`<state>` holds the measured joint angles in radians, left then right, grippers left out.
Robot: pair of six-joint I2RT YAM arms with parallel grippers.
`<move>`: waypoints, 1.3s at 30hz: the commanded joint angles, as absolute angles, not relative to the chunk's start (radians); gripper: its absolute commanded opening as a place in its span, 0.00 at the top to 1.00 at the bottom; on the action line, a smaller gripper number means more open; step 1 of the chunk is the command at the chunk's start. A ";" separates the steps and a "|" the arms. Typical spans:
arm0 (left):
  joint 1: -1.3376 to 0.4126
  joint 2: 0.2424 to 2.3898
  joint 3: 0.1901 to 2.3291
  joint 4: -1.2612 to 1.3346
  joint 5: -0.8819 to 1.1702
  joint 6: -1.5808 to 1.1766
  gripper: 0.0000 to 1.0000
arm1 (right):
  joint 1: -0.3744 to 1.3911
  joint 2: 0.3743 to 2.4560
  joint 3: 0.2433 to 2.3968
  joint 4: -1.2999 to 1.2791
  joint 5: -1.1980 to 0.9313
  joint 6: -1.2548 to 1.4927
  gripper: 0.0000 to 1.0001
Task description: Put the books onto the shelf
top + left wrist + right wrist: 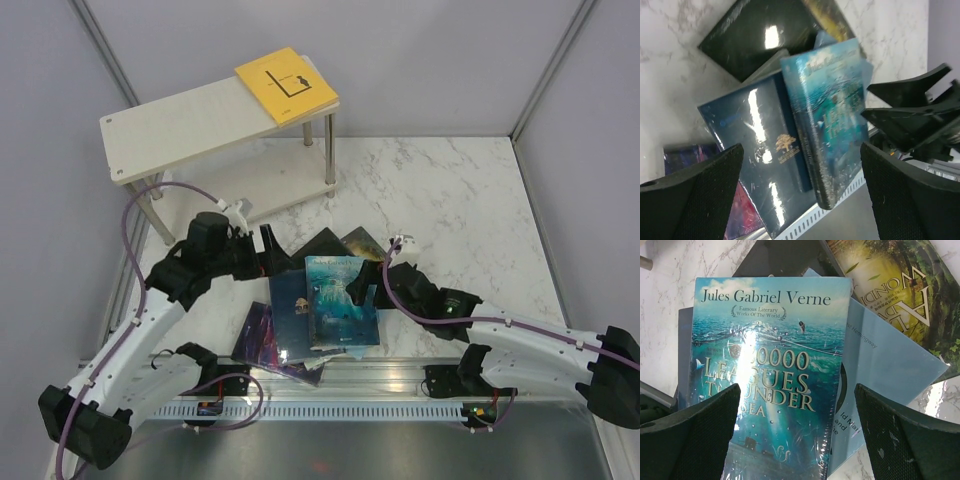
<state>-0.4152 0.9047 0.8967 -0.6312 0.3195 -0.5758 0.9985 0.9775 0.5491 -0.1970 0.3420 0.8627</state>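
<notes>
Right claw (796, 390) over "Jules Gabriel Verne" book (765, 340)

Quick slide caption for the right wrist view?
Open right hand above the teal Verne book, which lies on a light blue book.

- Structure: the left arm (150, 320) and the right arm (530, 340) have white link housings and black joint housings.
- Wiring: a purple cable (128, 215) runs along each arm and ends in a white connector (238, 210) near the wrist.
- End effectors: the left tool (800, 200) and the right tool (800, 435) are black. Each has two wedge-shaped fingers (690, 440) with finely dotted faces.
</notes>
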 commanded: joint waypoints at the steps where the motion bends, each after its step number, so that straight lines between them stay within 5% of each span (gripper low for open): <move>1: -0.446 0.858 0.737 -0.476 0.376 -0.675 0.00 | 0.996 0.980 0.534 -0.170 0.356 0.894 0.02; 22: -0.632 0.917 0.352 0.084 0.388 -0.929 0.02 | 0.996 1.069 0.466 -0.020 0.298 0.936 0.02; 33: -0.692 1.097 0.210 0.616 0.472 -1.123 0.14 | 0.996 1.078 0.433 0.021 0.282 0.951 0.02; 39: -0.724 1.184 0.196 0.753 0.488 -1.146 0.29 | 0.996 1.095 0.422 0.052 0.265 0.965 0.02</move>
